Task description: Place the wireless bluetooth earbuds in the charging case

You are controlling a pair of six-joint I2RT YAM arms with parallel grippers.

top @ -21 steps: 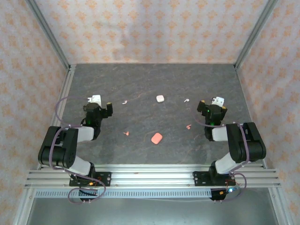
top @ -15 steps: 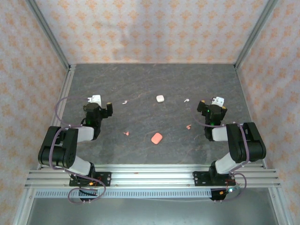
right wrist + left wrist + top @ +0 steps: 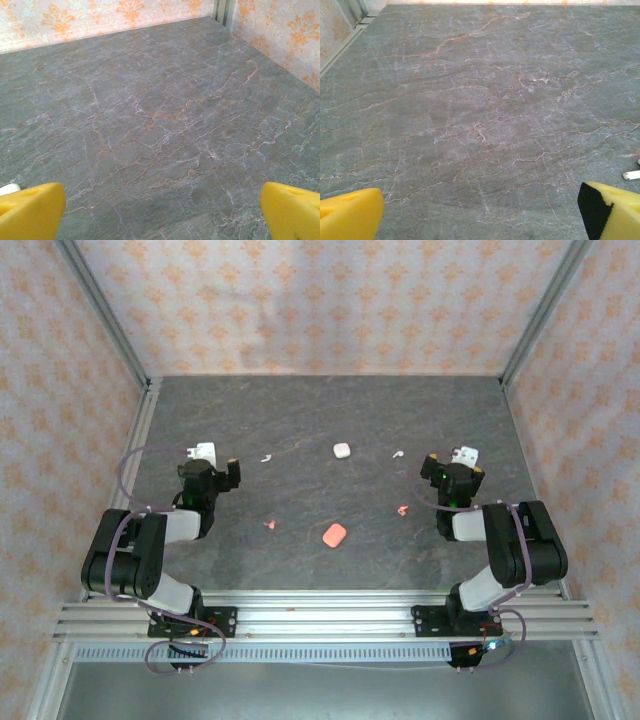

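Note:
Two charging cases lie mid-table: a white case [image 3: 341,450] farther back and a coral-pink case [image 3: 334,534] nearer. The earbuds lie loose on the table: a whitish earbud [image 3: 266,457] at back left, another whitish earbud [image 3: 397,453] at back right, a coral earbud [image 3: 269,524] at left and a second coral earbud [image 3: 403,509] at right. My left gripper [image 3: 212,466] [image 3: 480,215] is open over bare table, with a whitish earbud stem [image 3: 632,174] at the view's right edge. My right gripper [image 3: 160,212] [image 3: 452,472] is open too, and a whitish earbud tip [image 3: 9,189] shows by its left pad.
The dark marbled table [image 3: 320,410] is walled on three sides by patterned panels with metal corner posts [image 3: 105,315]. An aluminium rail [image 3: 320,615] runs along the near edge. Both arms are folded back near their bases at the sides.

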